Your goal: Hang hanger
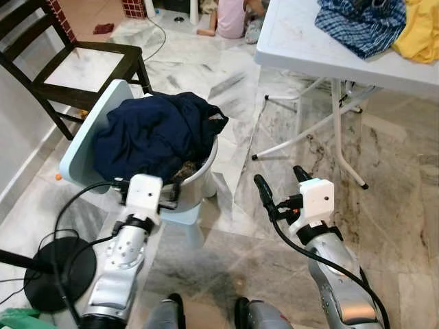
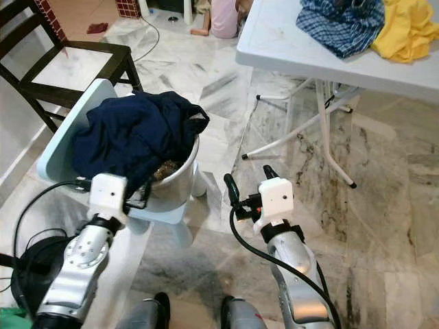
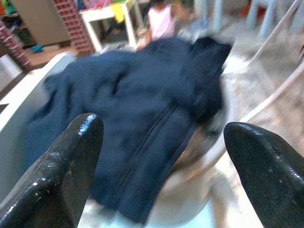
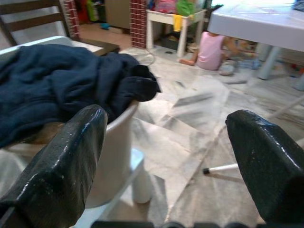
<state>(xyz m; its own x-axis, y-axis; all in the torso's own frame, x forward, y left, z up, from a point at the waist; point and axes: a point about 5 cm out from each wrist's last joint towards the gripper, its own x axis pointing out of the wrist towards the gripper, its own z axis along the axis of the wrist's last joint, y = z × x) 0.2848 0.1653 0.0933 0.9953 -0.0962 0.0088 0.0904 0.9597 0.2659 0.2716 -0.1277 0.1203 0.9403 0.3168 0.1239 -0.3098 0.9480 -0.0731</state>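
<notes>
So nothing is hung yet. I cannot see a hanger anywhere. The left gripper point(image 1: 147, 185) and the right gripper point(image 1: 281, 184) are both spread apart and hold nothing. A dark blue jacket point(image 1: 154, 133) fills the bucket point(image 1: 199, 179) at eleven o'clock from the robot.

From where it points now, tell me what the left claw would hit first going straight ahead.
Most likely the navy garment heaped over the white bucket: it lies straight ahead between the open left claw's fingers. Depth is blurred, so how near is unclear.
</notes>
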